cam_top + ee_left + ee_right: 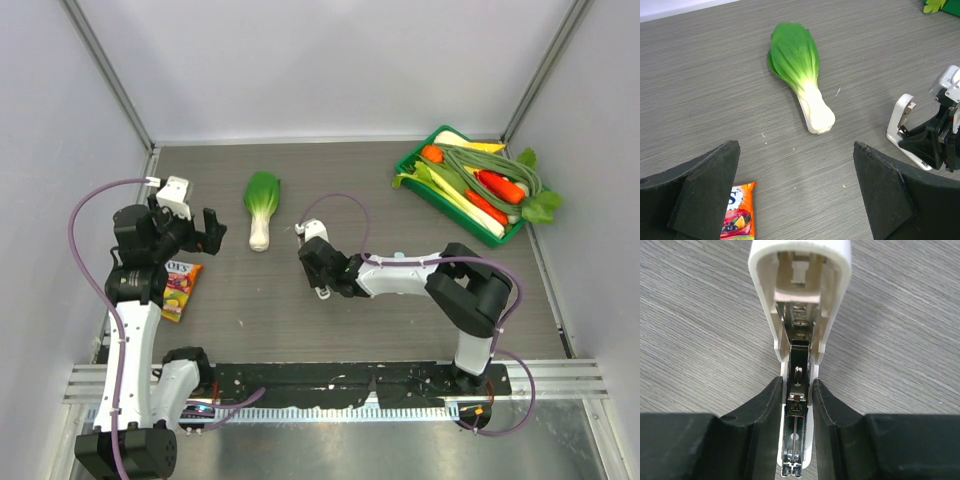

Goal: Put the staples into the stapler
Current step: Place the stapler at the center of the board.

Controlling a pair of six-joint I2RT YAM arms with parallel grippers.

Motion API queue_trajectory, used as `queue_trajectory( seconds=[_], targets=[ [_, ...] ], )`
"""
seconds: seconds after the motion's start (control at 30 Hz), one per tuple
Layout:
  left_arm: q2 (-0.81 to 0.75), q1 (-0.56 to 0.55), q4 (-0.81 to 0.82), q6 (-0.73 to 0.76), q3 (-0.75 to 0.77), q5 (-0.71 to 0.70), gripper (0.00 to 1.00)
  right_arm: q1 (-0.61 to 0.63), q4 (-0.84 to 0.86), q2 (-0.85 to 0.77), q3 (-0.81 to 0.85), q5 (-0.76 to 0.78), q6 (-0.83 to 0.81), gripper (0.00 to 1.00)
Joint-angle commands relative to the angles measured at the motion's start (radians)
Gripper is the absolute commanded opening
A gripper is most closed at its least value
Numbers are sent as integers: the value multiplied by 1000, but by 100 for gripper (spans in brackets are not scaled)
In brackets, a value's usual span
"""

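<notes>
The white stapler (pixel 800 270) lies on the table with its lid swung up and open, and its silvery metal channel (pixel 799 375) is bared. My right gripper (pixel 797 382) is shut on the stapler's lower part, one finger on each side of the channel. In the top view the right gripper (pixel 322 272) is at the table's middle over the stapler (pixel 322 292). The stapler also shows in the left wrist view (pixel 904 125). My left gripper (pixel 795 147) is open and empty above the table at the left (pixel 207 230). The staples box is out of view.
A toy bok choy (pixel 262 205) lies between the two grippers, also in the left wrist view (pixel 800 75). An orange candy packet (pixel 181 285) lies by the left arm. A green tray (pixel 412 160) of toy vegetables stands at the back right.
</notes>
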Motion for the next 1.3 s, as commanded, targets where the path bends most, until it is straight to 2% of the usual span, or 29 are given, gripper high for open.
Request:
queue_trajectory(
  seconds=[0.0, 0.33, 0.4, 0.5, 0.77, 0.8, 0.87, 1.03, 1.13, 1.23, 1.27],
  targets=[
    [-6, 9, 10, 2, 8, 0, 100, 7, 36, 1, 41, 41, 23, 4],
    [-9, 10, 16, -1, 1, 0, 100, 9, 35, 31, 45, 25, 26, 6],
    [-10, 12, 19, 0, -2, 0, 100, 9, 30, 27, 55, 21, 20, 16],
    [-9, 12, 22, 2, -5, -1, 100, 9, 19, 24, 61, 20, 20, 25],
    [-9, 13, 27, 2, -8, 0, 100, 9, -37, -9, 96, 41, 1, 42],
    [-9, 13, 25, 2, -6, 0, 100, 9, -45, -15, 104, 41, -2, 50],
    [-6, 15, 28, 3, -3, 5, 100, 9, -59, -39, 107, 43, -11, 56],
    [-6, 15, 27, 5, 0, 17, 100, 9, -82, -79, 107, 47, -45, 59],
    [-6, 13, 7, 23, 14, 32, 100, -4, -126, -133, 124, 29, -135, 59],
    [-1, 15, -15, 46, 38, 78, 100, -36, -171, -237, 125, -81, -254, 59],
    [3, 13, -21, 72, 56, 103, 100, -47, -183, -302, 121, -179, -293, 62]
  ],
)
